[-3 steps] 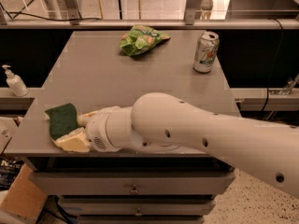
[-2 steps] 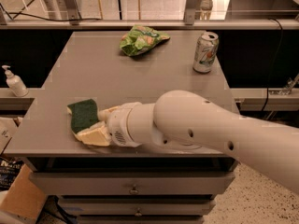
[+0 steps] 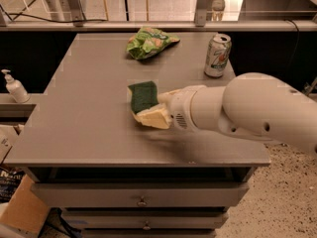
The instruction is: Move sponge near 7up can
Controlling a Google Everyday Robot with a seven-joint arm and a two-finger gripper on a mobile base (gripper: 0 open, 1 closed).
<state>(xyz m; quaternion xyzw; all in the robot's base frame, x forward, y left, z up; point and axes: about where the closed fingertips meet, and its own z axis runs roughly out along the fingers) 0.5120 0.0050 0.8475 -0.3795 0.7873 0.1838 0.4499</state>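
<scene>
The sponge [image 3: 143, 95], dark green on top with pale yellow foam below, is held just above the middle of the grey table [image 3: 74, 133]. My gripper [image 3: 150, 109] is shut on its right side, and the white arm reaches in from the right. The 7up can [image 3: 218, 55], silver-white with green and red marks, stands upright at the table's back right. It is well apart from the sponge, up and to the right of it.
A light green snack bag [image 3: 148, 42] lies at the back middle of the table. A white pump bottle [image 3: 14, 87] stands on a lower ledge to the left. Drawers [image 3: 142, 201] are under the table. A cardboard box [image 3: 20, 212] sits on the floor at the lower left.
My gripper has carried the sponge from the table's front left corner to the right and back, to about the table's middle. The can and the bag have not moved.
</scene>
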